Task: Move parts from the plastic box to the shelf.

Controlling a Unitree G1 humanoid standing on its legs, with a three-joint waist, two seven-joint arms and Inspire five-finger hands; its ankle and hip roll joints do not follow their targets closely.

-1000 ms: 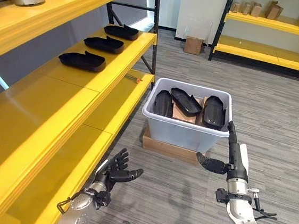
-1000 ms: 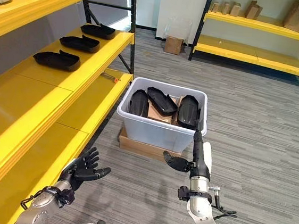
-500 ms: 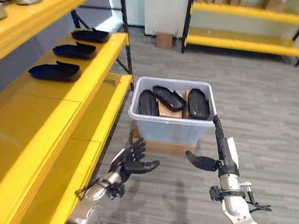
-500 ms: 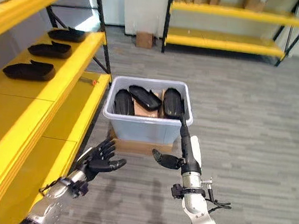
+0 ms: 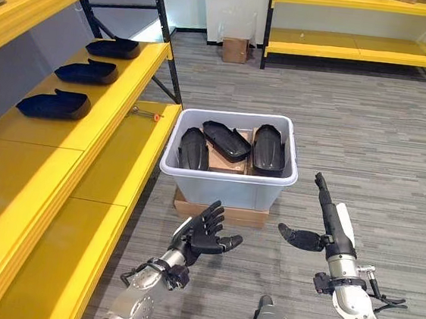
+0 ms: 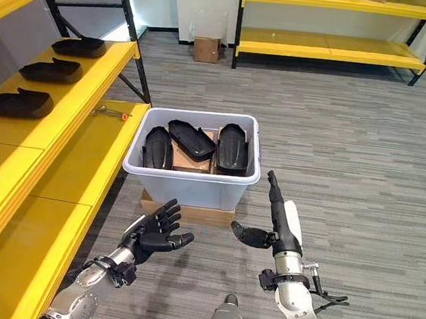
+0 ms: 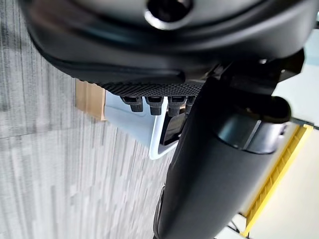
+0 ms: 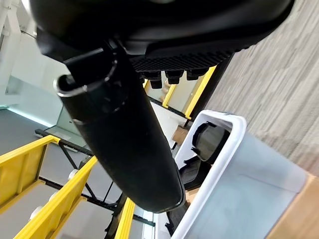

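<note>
Reaching in with both hands should go best squarely over the plastic box (image 5: pixel 228 182) rim: the left hand (image 5: pixel 204 233) and right hand (image 5: pixel 320 228) hover just short of its near wall, fingers apart and empty. Three black parts (image 5: pixel 230 140) lie inside; three more (image 5: pixel 54 103) rest along the shelf (image 5: pixel 86 135)

grey striped carpet floor (image 5: pixel 398 141), far yellow rack (image 5: pixel 354 45)
</note>
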